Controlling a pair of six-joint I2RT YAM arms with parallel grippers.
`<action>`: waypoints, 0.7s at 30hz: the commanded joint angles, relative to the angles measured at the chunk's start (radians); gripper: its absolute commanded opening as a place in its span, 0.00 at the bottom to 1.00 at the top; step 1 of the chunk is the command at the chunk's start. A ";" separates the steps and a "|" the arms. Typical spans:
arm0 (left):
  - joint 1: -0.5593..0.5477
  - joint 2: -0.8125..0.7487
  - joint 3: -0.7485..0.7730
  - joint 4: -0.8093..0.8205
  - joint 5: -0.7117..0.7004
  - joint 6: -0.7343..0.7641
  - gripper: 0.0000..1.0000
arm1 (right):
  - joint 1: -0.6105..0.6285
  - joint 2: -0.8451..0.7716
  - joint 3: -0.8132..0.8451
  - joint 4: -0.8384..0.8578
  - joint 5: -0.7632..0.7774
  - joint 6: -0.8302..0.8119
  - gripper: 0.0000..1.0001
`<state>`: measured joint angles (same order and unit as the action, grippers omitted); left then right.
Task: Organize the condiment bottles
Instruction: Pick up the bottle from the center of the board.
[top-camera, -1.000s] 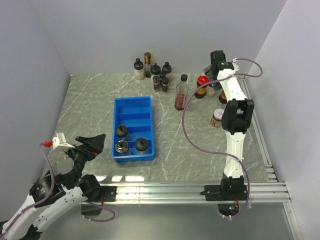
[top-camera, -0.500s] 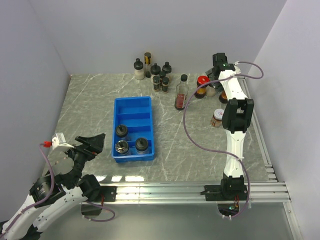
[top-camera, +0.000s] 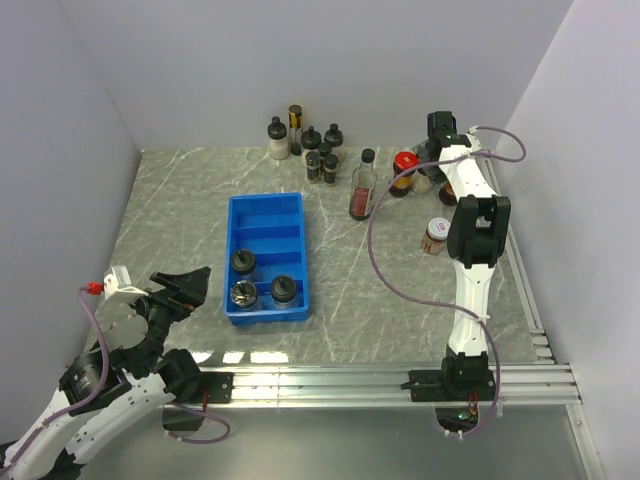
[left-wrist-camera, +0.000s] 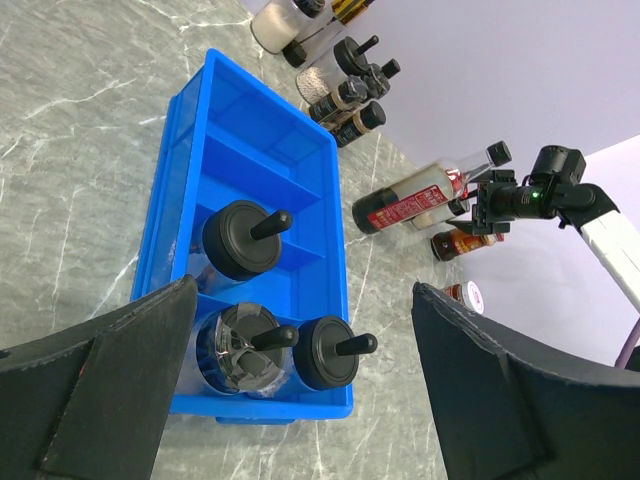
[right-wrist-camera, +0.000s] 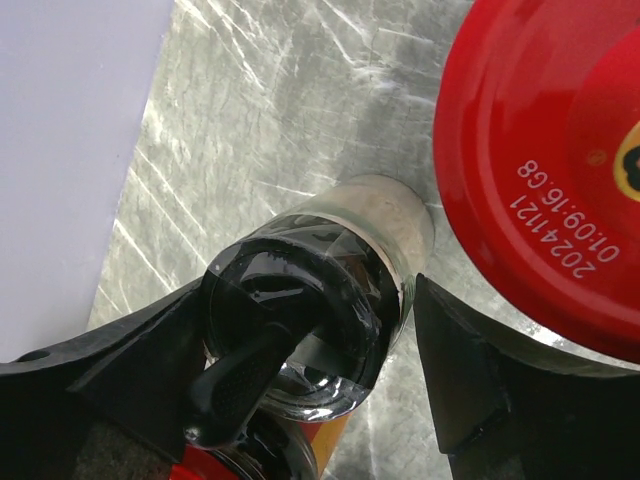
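Observation:
My right gripper (top-camera: 428, 165) is at the far right of the table among condiment bottles. In the right wrist view it (right-wrist-camera: 310, 340) is open, its fingers (right-wrist-camera: 500, 400) straddling a black-capped jar (right-wrist-camera: 300, 310) wrapped in clear film, a small gap on the right side. A red-capped jar (right-wrist-camera: 560, 170) stands right beside it (top-camera: 404, 162). The blue tray (top-camera: 228, 260) holds three black-capped jars (top-camera: 243, 293). My left gripper (top-camera: 185, 290) is open and empty, near the tray's near-left corner. More bottles cluster at the back (top-camera: 310, 145).
A tall bottle with dark sauce and a red label (top-camera: 362, 190) stands between the back cluster and the right group. A small jar with a white-and-red lid (top-camera: 436, 236) stands alone by the right arm. Walls close the back and both sides.
My right gripper has shifted slightly right and nearer, settling around the black-capped jar. The left arm and the tray have not moved.

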<state>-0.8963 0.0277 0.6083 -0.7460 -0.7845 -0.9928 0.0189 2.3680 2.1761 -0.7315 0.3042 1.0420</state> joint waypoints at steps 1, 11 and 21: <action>-0.003 -0.015 -0.007 0.019 -0.019 -0.010 0.94 | -0.007 -0.050 -0.056 0.020 -0.017 -0.019 0.73; -0.004 -0.017 -0.010 0.022 -0.015 -0.010 0.94 | -0.007 -0.156 -0.182 0.073 -0.017 -0.010 0.70; -0.004 -0.025 -0.012 0.023 -0.012 -0.012 0.94 | 0.001 -0.237 -0.269 0.087 -0.002 -0.005 0.71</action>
<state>-0.8967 0.0143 0.6014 -0.7460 -0.7841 -0.9932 0.0189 2.2250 1.9476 -0.6365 0.2939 1.0351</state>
